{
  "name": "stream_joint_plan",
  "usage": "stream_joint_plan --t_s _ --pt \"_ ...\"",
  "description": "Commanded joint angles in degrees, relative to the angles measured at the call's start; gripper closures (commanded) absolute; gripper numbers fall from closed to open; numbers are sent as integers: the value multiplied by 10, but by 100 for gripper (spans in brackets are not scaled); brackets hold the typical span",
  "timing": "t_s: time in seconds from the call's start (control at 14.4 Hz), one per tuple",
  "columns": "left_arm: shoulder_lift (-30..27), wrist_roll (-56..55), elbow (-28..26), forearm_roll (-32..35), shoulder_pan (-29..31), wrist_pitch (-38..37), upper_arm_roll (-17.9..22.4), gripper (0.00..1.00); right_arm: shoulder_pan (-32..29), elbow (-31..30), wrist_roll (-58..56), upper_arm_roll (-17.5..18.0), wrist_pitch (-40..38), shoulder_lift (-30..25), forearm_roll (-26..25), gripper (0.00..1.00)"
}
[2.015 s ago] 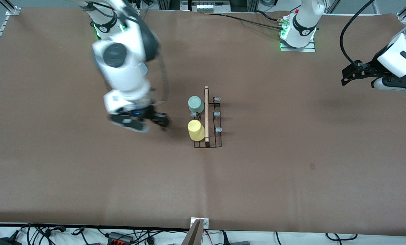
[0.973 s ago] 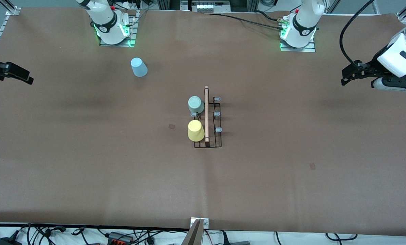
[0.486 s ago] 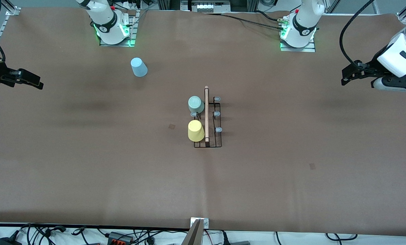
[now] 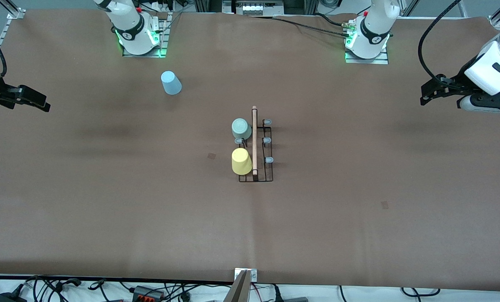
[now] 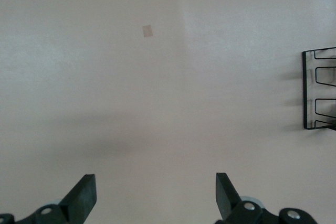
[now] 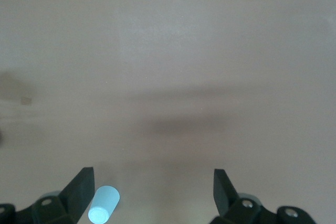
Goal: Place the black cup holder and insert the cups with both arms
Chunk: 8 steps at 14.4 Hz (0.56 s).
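Brown and bare over most of its spread, the surface (image 4: 149,218) carries the black cup holder (image 4: 256,144) at its middle. That wire rack stands with its pale wooden rod (image 4: 254,140) running toward the front camera. Two cups sit upturned on the pegs along the rack's flank that faces the right arm's end: the grey-green cup (image 4: 241,128) on the peg farther from the camera, the yellow cup (image 4: 241,161) on the peg nearer to it. The three grey-blue-tipped pegs (image 4: 267,141) on the flank toward the left arm's end are bare.

A light blue cup (image 4: 171,83) stands upside down on the surface, well apart from the holder, farther from the camera than it and toward the right arm's end, near that arm's base.

Both arms wait out at their own ends, well apart from the holder. The right tool (image 4: 34,100) hangs over the edge of the surface at the right arm's end; its wrist view shows both fingers (image 6: 79,190) spread wide with nothing between them and the blue cup (image 6: 104,204) lying below. The left tool (image 4: 432,91) hangs over the left arm's end, likewise released, its fingers (image 5: 84,195) wide apart above bare surface, with one end of the holder (image 5: 319,88) at the margin of its wrist view.
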Motion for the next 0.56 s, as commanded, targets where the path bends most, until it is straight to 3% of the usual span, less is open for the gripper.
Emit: stream_joint_plan --t_s 0.0,0.49 --pt "-1 -4 10 9 0 -11 -3 0 -5 3 -5 2 0 -4 10 0" --pt "-1 -5 10 9 1 -12 -7 0 -9 4 -9 0 0 -4 10 0"
